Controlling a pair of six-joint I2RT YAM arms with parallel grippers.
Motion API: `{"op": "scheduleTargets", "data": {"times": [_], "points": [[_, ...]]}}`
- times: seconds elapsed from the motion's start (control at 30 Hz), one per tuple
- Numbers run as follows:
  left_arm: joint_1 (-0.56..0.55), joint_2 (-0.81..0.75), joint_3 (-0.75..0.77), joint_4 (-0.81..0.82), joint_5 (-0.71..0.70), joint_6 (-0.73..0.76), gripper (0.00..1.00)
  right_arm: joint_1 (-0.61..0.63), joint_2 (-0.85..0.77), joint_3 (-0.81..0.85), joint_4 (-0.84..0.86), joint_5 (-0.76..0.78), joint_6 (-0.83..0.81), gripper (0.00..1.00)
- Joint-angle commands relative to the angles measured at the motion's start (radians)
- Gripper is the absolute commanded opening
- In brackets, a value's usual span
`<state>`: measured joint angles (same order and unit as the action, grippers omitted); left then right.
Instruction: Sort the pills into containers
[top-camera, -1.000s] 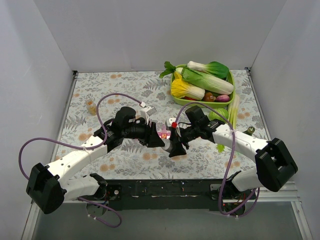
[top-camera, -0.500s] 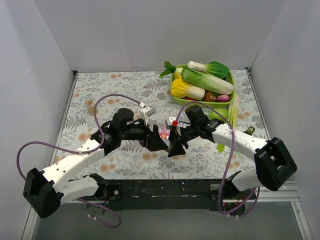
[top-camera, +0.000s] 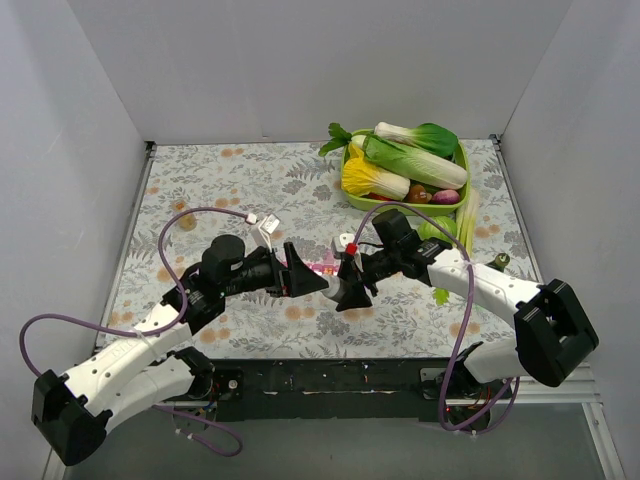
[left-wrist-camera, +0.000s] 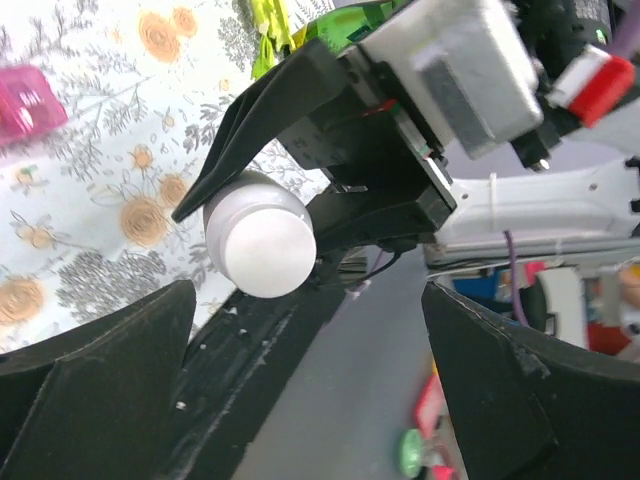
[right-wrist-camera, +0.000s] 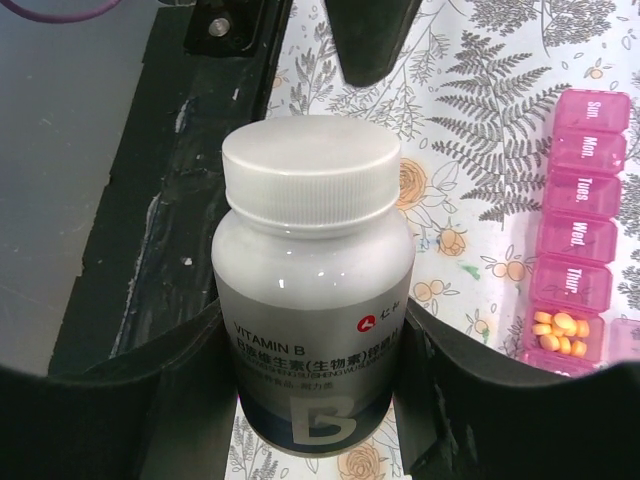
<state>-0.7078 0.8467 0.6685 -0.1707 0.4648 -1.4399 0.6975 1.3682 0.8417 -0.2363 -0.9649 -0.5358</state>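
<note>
Right pincer (right-wrist-camera: 310, 345): clamped on white-capped Vitamin B bottle (right-wrist-camera: 312, 250), frame centre. Left pincer (left-wrist-camera: 310, 370): spread wide, empty. Pink pill organizer (right-wrist-camera: 585, 230): flat on floral counter (top-camera: 230, 180), right edge of right-wrist view; orange pills (right-wrist-camera: 560, 331) visible in compartment below "Thur."

A long, narrow translucent pink plastic pill-organizer strip (right-wrist-camera: 580, 230) lies flat, apart from the white-capped Vitamin B bottle (right-wrist-camera: 312, 290) and to its right in the right wrist view. Its lids read Sun. through Thur. The next compartment holds small orange-yellow pills (right-wrist-camera: 560, 333).
</note>
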Motion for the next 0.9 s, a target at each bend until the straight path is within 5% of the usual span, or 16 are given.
{"op": "scheduleTargets", "data": {"times": [0.0,0.6,0.87], "points": [[0.005,-0.009,-0.047,0.071,-0.038,-0.258,0.98,-0.003,-0.034,0.048,0.002,0.029,-0.038,0.01],[-0.005,0.146,-0.015,0.093,-0.078,-0.294,0.68,-0.003,-0.029,0.04,0.012,0.023,-0.033,0.01],[-0.007,0.146,0.029,0.007,-0.101,-0.238,0.69,-0.003,-0.026,0.039,0.018,0.041,-0.024,0.01]]}}
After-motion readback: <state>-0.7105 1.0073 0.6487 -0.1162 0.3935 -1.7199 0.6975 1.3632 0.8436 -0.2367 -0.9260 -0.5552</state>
